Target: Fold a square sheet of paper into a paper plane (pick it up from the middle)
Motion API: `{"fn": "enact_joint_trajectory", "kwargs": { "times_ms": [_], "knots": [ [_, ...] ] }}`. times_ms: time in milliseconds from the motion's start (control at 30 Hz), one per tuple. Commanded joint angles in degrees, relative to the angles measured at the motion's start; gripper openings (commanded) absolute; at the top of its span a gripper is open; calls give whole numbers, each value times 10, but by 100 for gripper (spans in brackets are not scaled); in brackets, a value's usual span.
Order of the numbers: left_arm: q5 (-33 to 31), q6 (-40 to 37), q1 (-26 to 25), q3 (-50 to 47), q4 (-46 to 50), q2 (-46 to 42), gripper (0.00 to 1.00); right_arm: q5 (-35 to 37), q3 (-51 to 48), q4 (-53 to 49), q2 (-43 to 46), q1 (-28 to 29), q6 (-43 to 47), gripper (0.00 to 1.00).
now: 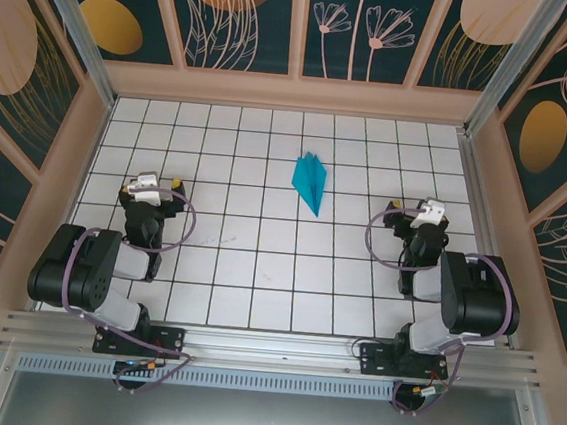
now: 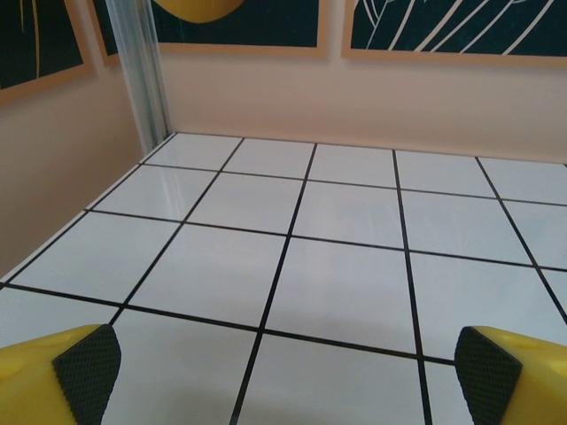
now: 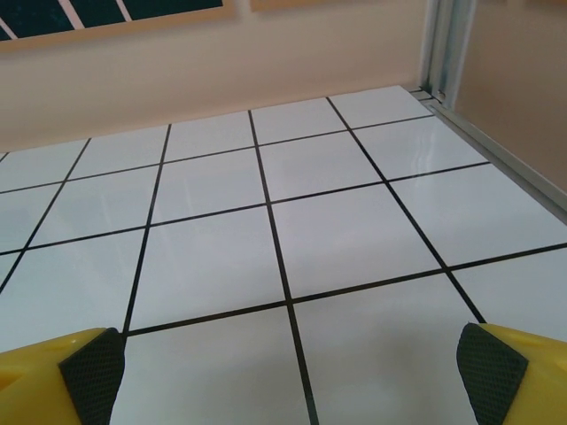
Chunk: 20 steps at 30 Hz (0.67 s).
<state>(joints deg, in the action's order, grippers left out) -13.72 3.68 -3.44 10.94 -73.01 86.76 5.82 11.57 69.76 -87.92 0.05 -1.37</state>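
Observation:
A slim teal-blue paper plane (image 1: 310, 181) lies flat on the white grid table (image 1: 259, 260), its pointed end toward the near right, midway between the two arms and a little farther back. My left gripper (image 1: 152, 182) is drawn back at the left side, well apart from the plane. Its jaws stand open in the left wrist view, yellow fingers (image 2: 62, 367) wide with bare tiles between. My right gripper (image 1: 425, 214) is pulled back at the right side, also open, black pads (image 3: 492, 372) far apart over bare tiles.
Peach walls (image 1: 295, 93) close in the table at the back and both sides, with metal corner posts (image 2: 146, 75). An aluminium rail (image 1: 270, 352) at the near edge carries both arm bases.

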Motion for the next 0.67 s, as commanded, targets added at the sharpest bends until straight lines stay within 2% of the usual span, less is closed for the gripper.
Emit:
{"fn": "enact_joint_trajectory", "kwargs": {
  "times_ms": [0, 567, 600, 633],
  "knots": [
    [-7, 5, 7, 16, -24, 7, 99, -16, 9, 33, -3, -1, 9, 99],
    [0, 5, 9, 18, -20, 7, 99, -31, 13, 26, -3, -12, 1, 99],
    [0, 4, 9, 18, -20, 6, 99, -38, 10, 30, -3, -11, 5, 99],
    [0, 5, 9, 18, -20, 7, 99, -75, 3, 42, -1, -11, 18, 99]
  ]
}}
